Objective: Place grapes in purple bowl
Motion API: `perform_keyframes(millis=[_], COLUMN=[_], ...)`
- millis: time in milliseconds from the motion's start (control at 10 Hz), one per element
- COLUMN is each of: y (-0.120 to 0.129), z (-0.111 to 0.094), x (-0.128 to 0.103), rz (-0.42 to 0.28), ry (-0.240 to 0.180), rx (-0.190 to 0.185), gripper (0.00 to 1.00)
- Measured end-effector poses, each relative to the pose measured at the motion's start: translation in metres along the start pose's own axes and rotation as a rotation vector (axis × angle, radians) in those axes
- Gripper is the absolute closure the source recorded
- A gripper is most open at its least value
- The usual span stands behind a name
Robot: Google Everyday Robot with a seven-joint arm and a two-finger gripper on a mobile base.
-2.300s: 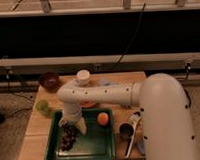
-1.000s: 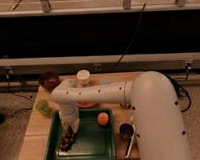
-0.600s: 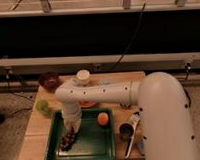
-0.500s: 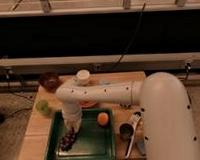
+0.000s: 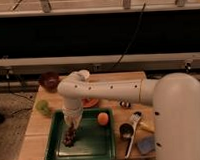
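Observation:
The grapes [image 5: 69, 137], a dark purple-red bunch, hang over the left part of the green tray [image 5: 94, 151]. My gripper [image 5: 72, 127] points straight down at the top end of the bunch, and the wrist hides where they meet. The purple bowl [image 5: 48, 80], dark maroon, stands at the table's back left corner, well behind and to the left of the gripper. My white arm [image 5: 109, 91] crosses the table from the right.
An orange fruit [image 5: 102, 118] lies in the tray's right part. An orange bowl [image 5: 90, 102] shows partly under the arm. A green leafy clump [image 5: 43, 107] sits left of the tray. A metal cup [image 5: 127, 131], a spoon [image 5: 132, 124] and a blue sponge [image 5: 145, 145] lie to the right.
The arm rose slightly over the last second and is still moving. The gripper is rising with the grapes in its grip.

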State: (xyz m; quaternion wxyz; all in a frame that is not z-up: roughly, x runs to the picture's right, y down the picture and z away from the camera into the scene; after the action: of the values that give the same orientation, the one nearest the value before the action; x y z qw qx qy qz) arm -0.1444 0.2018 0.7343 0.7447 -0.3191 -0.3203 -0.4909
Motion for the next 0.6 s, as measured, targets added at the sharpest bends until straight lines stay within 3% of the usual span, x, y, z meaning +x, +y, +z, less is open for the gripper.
perform_keyframes(millis=[600], y=[-0.032], z=[-0.08], x=[-0.004], rz=[-0.074], ry=[0.054], rx=[0.089], gripper=[0.89])
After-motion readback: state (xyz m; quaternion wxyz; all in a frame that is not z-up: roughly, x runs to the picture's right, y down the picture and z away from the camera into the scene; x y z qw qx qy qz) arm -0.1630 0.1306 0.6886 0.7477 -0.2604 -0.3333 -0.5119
